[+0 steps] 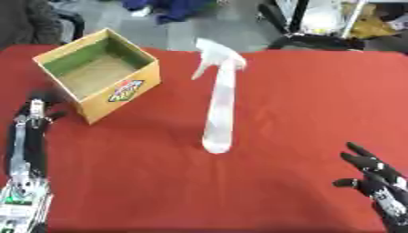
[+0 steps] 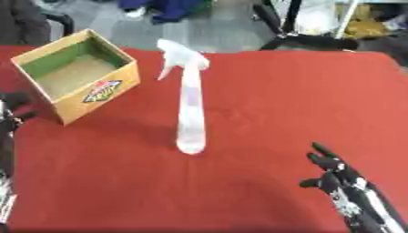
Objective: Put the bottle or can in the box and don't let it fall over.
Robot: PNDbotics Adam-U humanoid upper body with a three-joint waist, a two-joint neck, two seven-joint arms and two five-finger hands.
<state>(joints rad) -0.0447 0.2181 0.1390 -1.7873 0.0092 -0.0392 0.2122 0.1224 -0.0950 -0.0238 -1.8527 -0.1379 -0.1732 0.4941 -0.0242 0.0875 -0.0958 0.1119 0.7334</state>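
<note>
One upright spray bottle (image 1: 219, 107) beside box (image 1: 99, 73)

Left hand (image 1: 38, 107): black, on a silver-and-black forearm with green marks behind the wrist. Right hand (image 1: 368, 169): black fingers, silver wrist fittings.

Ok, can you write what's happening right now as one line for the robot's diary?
spray bottle: upright on red table, untouched | box: open, holds nothing | left hand: beside box | right hand: open, idle, lower right
</note>
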